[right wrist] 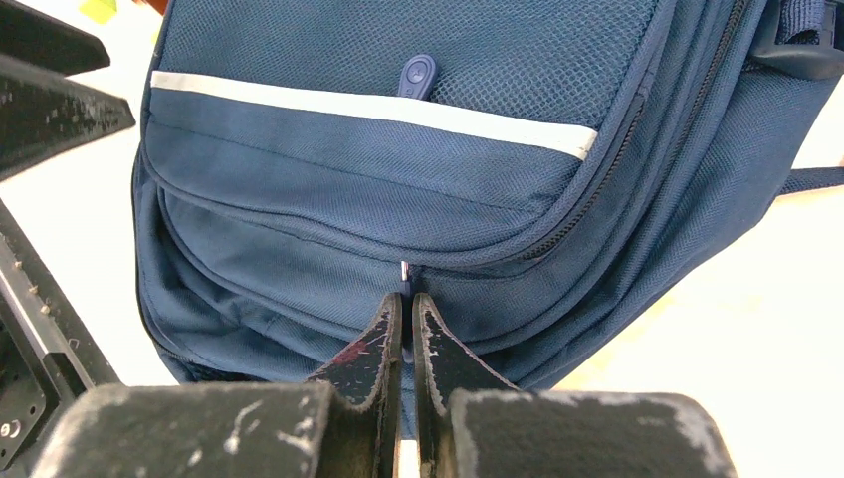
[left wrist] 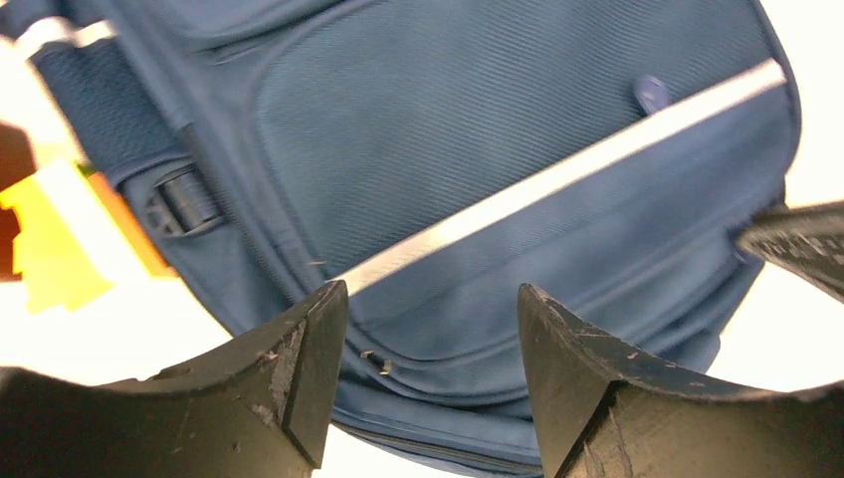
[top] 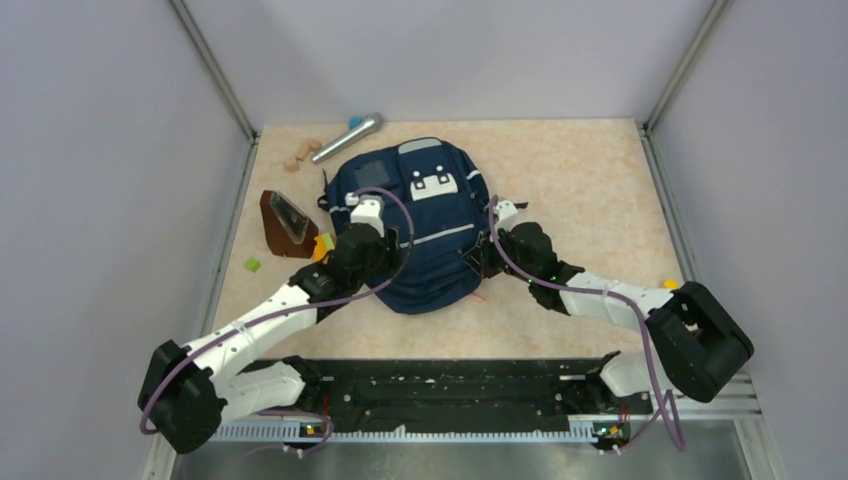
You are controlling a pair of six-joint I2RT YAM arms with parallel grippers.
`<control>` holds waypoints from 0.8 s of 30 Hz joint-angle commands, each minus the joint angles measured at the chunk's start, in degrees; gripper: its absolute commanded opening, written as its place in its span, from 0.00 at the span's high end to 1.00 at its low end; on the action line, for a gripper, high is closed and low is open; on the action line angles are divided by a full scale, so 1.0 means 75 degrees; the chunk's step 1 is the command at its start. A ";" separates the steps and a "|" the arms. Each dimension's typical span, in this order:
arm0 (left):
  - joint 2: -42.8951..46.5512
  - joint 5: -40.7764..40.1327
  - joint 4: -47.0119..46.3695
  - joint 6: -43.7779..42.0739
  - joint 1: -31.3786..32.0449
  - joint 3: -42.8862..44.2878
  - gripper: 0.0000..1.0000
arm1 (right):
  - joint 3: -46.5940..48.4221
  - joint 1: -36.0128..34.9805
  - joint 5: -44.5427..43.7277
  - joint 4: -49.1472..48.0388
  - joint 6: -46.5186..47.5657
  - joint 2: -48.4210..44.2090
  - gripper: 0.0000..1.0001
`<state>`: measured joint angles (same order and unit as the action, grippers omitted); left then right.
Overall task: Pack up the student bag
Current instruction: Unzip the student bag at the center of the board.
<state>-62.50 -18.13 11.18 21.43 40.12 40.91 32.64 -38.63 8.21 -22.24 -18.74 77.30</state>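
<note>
Bag (top: 440,250): laid flat on the worktop (top: 580,180).
Left claw (left wrist: 430,304): held spread over the bag's front.
Right claw (right wrist: 406,309): pressed together, zip pull (right wrist: 404,271) pinched.

The backpack (right wrist: 328,214) is seen filling most of the view, with its light grey stripe (right wrist: 368,105) running from 10 o'clock toward 3 o'clock. The right gripper (right wrist: 406,299) is placed at 6 o'clock, its fingers pressed together on a small metal zipper pull (right wrist: 405,271) at the front pocket's lower seam. A blue tab (right wrist: 418,75) is seen at 12 o'clock and a dark strap (right wrist: 811,179) at 3 o'clock.
</note>
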 commanded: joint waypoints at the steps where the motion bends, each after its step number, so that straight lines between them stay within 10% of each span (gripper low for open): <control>1: 0.0427 -0.0409 -0.0488 0.1408 -0.0654 -0.0476 0.32 | -0.0001 -0.0064 -0.0298 -0.0210 -0.0083 -0.0002 1.00; 24: -0.0018 0.1135 -0.2258 0.2377 -0.1918 -0.1507 0.53 | 0.0051 -0.0174 -0.0351 -0.0117 -0.0149 0.0070 1.00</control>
<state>-61.21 -10.11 -2.22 38.61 26.20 29.85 32.23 -38.92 6.94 -22.24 -19.38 77.41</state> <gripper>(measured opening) 0.479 0.011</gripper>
